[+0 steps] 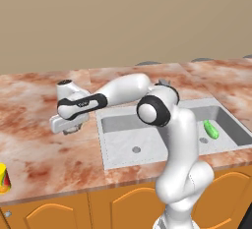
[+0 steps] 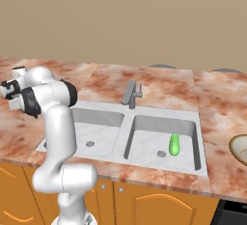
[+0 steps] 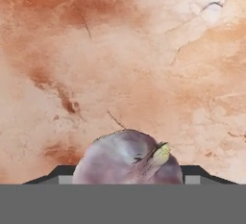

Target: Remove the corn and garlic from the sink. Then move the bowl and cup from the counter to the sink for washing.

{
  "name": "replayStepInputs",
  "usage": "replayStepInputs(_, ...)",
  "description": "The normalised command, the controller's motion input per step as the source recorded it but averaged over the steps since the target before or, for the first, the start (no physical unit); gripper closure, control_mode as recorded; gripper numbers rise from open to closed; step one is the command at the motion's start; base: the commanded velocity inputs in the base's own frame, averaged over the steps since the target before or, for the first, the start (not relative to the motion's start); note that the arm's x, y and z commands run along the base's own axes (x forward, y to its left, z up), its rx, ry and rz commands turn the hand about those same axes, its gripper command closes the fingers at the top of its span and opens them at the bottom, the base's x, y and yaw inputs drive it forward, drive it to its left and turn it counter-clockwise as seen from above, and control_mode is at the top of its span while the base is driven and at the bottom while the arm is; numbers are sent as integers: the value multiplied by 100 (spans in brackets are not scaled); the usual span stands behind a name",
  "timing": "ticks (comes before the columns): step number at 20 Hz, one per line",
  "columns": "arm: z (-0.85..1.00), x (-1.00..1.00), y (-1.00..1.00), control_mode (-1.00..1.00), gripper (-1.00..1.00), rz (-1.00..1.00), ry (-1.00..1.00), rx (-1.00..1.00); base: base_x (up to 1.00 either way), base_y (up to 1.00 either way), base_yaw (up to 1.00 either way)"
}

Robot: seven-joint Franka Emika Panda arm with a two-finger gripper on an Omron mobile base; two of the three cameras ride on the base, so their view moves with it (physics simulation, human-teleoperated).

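Greyish-pink garlic (image 3: 127, 156) sits between the gripper (image 1: 72, 127) jaws — they look closed on it — low over the marble counter (image 1: 39, 139) left of the sink (image 1: 118, 147); green corn (image 1: 211, 129) lies in the sink's right basin.

The corn (image 2: 174, 144) lies in the sink's (image 2: 159, 115) right basin; the cup (image 1: 4, 178) stands on the counter (image 1: 39, 139) far left.

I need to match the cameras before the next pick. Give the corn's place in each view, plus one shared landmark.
Left base view: corn at the right edge, in the right basin of the sink.
Right base view: corn lower centre-right, same basin.
Hand view: marble counter, with the garlic up close.
Shared landmark: the drain beside the corn.
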Motion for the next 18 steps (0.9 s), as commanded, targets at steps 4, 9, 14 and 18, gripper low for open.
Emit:
replayStepInputs(4, -17, 19, 15, -100, 100, -16, 1, 0, 0, 0, 0)
replayStepInputs(9, -20, 15, 10, -100, 100, -16, 0, 0, 0, 0, 0)
replayStepInputs(14, -20, 11, 9, -100, 100, -15, 0, 0, 0, 0, 0)
replayStepInputs(18, -21, 3, 6, -100, 100, -16, 0, 0, 0, 0, 0)
